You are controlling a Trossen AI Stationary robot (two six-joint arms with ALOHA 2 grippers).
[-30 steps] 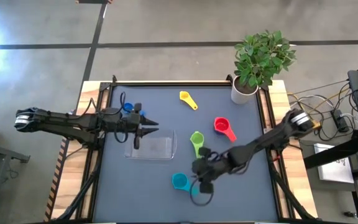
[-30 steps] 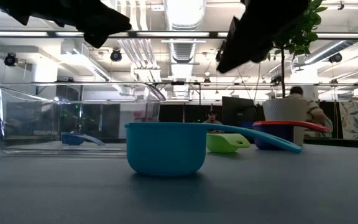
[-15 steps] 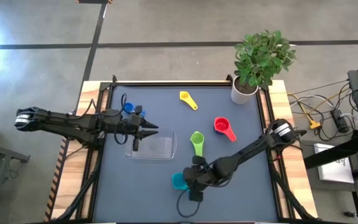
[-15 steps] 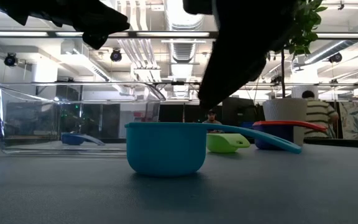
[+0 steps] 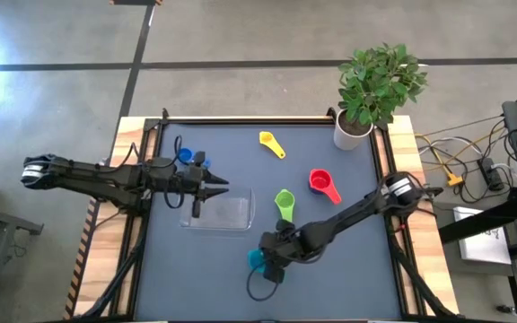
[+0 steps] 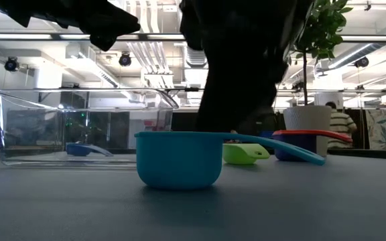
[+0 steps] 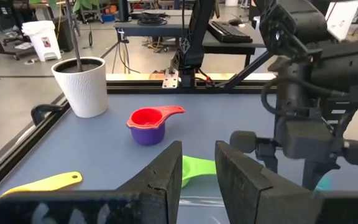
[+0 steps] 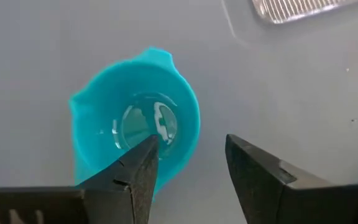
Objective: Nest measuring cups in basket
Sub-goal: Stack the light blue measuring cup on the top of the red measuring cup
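Observation:
The teal cup [image 5: 256,261] stands upright on the table near its near edge, handle [image 6: 280,146] level. My right gripper [image 5: 273,266] is open and points down over it. In the right wrist view one finger [image 8: 143,163] stands over the teal bowl [image 8: 129,127] and the other finger [image 8: 253,168] outside its rim. The clear basket [image 5: 227,215] lies left of centre. My left gripper [image 5: 221,186], open by a narrow gap, hovers at the basket's far edge. The green cup [image 5: 284,203], the red cup [image 5: 323,185] nested in a purple one [image 7: 146,134], the yellow cup [image 5: 271,143] and the blue cup [image 5: 185,155] rest on the table. No orange cup shows.
A white plant pot [image 5: 352,135] with a leafy plant stands at the table's far right corner. Black rails [image 5: 142,224] run along the table's sides. A loop of cable [image 5: 260,289] hangs below my right wrist near the near edge. People sit in the room beyond the table.
My right gripper has moved toward the table's left and down, from beside the teal cup's handle to over its bowl, and now hides much of the cup from above. The teal cup has stayed where it was.

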